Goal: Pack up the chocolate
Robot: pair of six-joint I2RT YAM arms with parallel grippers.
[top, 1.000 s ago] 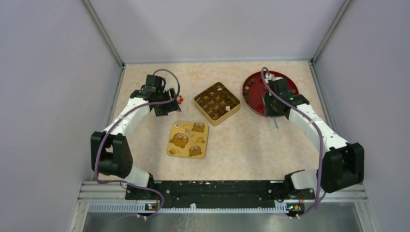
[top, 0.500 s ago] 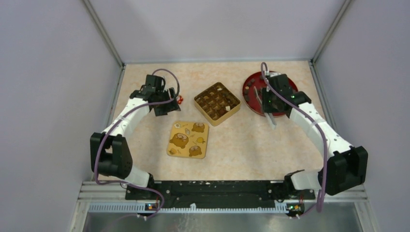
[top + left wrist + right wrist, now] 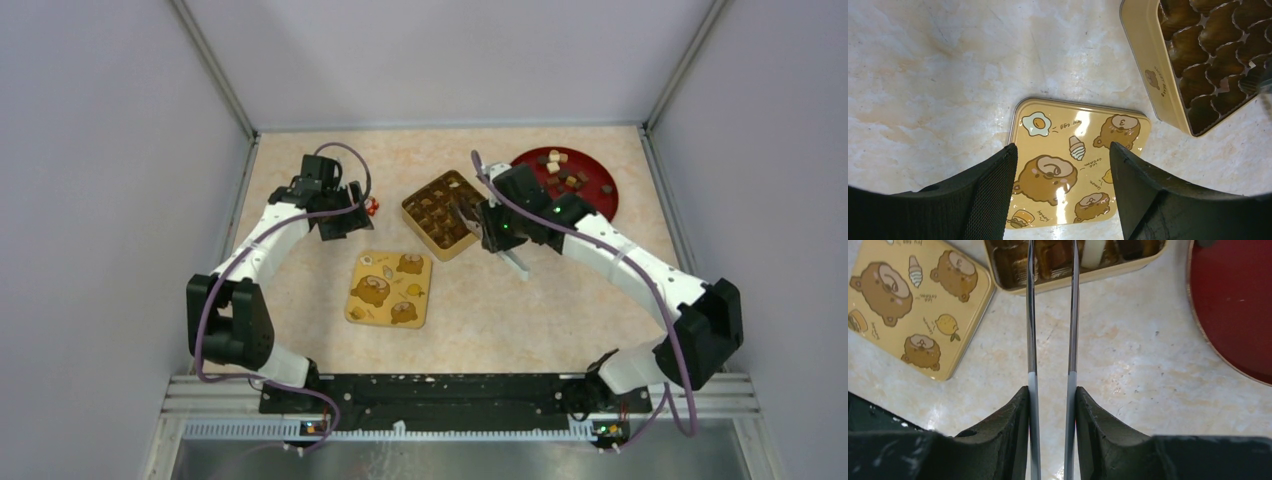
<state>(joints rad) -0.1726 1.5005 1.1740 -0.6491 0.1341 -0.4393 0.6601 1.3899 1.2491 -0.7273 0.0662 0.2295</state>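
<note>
Tin-side: my right gripper (image 3: 1050,390) clenches tweezers (image 3: 1030,315), their tips over the gold tin (image 3: 1088,282); I cannot tell if they carry a piece. Chocolate (image 3: 566,181) lies on the red plate (image 3: 598,203) and in the tin's compartments. My left gripper (image 3: 1062,150) hangs released above the lid (image 3: 1078,125).

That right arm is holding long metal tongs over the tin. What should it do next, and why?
Probably lower the tweezers a little into a free cell of the box, then ease the squeeze. The right gripper clamps the tweezers, and their tips reach over the open box, away from the red plate where loose chocolate lies. Whether the tips hold a piece is out of frame.
</note>
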